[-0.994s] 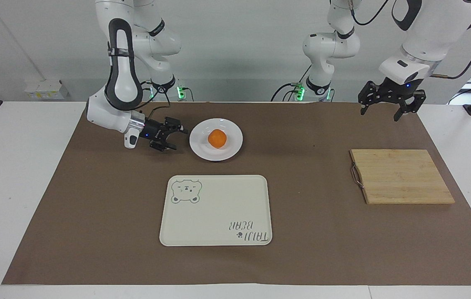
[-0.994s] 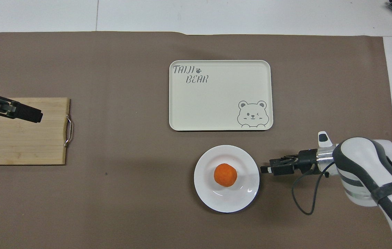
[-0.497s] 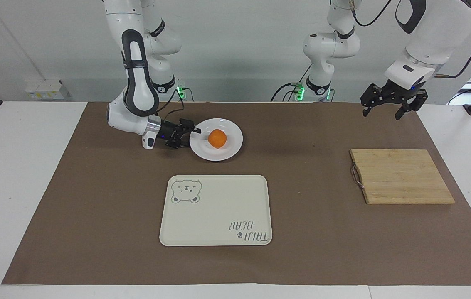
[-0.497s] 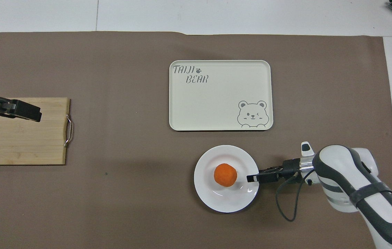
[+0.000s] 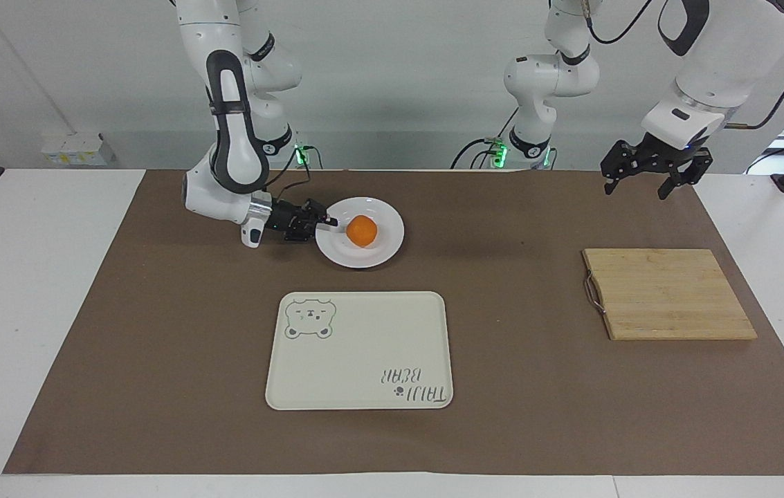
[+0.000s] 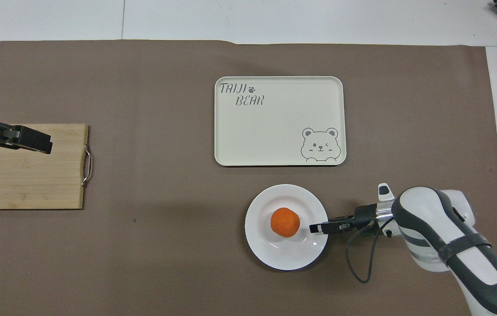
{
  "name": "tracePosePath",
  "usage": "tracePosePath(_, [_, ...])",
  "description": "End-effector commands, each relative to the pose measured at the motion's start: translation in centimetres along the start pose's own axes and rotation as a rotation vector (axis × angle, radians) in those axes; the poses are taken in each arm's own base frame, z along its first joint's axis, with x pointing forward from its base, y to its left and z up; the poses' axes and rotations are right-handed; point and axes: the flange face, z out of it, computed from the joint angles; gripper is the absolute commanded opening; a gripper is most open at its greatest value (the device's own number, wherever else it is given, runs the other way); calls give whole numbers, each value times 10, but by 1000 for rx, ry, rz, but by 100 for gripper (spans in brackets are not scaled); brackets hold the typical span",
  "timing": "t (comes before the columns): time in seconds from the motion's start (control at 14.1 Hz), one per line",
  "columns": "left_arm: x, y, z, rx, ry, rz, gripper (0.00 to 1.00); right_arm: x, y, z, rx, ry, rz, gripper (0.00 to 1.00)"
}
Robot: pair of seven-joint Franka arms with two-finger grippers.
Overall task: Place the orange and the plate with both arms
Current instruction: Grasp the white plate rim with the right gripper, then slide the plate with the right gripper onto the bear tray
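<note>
White porcelain is sitting between my right fingers (image 5: 328,222): they are closing on the plate (image 5: 385,250) at its rim, with the orange (image 5: 361,230) lying just past the fingertips, on the plate's middle. Both round things have no long axis. Nothing is placed yet. My left fingers (image 5: 646,182) are hanging apart over the worktop (image 5: 502,332), waiting.

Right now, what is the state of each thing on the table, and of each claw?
orange: on the plate, untouched
plate: flat on the mat, rim between the right claw's fingers, not yet gripped
right claw: closing on the plate's rim
left claw: open, raised, waiting
tray: nothing on it
cutting board: bare
</note>
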Motion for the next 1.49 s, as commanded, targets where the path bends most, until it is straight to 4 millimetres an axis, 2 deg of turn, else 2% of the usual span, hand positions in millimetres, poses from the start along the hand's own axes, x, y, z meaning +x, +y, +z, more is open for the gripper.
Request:
tracePosePath(0.0, [-1,0,-7,19,19,-6,100,-4,-4,-1,2,29,26,0])
tracePosePath(0.35, [-3,-3,-8,19,21,-11,100,0,-4,-2,14,29,32,0])
tracePosePath(0.57, [-3,-3,-8,19,21,-11,100,15,-15,-8,85,62,79,0])
tracePosePath(0.78, [-3,-3,-8,19,21,-11,100,29,-18,-12,100,64,114,0])
tracePosePath(0.99, [-3,-3,-8,19,21,-11,100,59,-22,-22,109,103,154,0])
tracePosePath(1.42, [-3,-3,-8,19,21,-11,100,143,-30,-58,90,185,226,0])
